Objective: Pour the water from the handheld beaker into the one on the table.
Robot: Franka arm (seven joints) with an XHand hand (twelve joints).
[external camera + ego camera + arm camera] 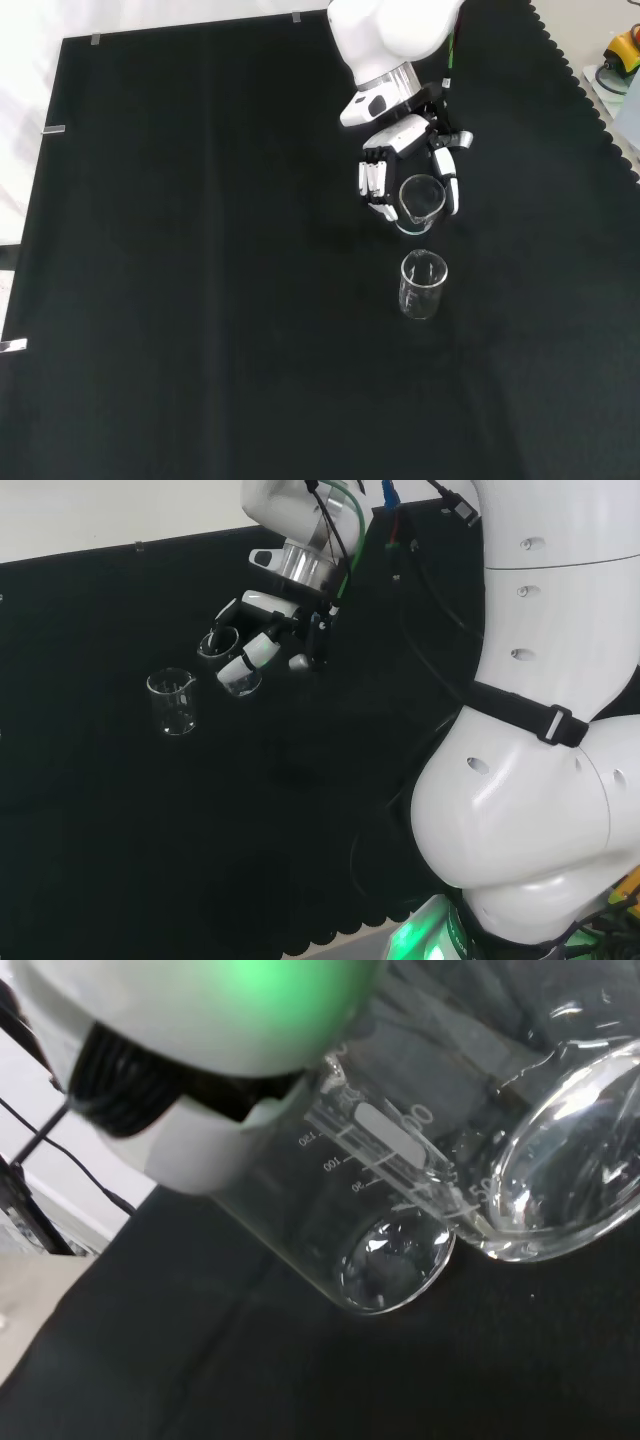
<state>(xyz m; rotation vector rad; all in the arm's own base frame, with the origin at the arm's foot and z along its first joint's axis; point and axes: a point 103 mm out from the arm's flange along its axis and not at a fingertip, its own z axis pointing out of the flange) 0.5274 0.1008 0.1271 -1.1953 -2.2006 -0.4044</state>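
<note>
Everywhere black cloth (200, 300), scalloped edge.

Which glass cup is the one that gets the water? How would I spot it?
Find the black and white hand over the black cloth in the front view. Just below it stands a clear glass beaker, upright and alone. The other clear beaker is held tilted in the hand.

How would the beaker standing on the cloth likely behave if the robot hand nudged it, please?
The standing beaker looks clear, thin-walled and seemingly empty, so probably light and easily tipped. It appears to be glass, so likely fragile. Its round wall suggests it would roll if toppled.
</note>
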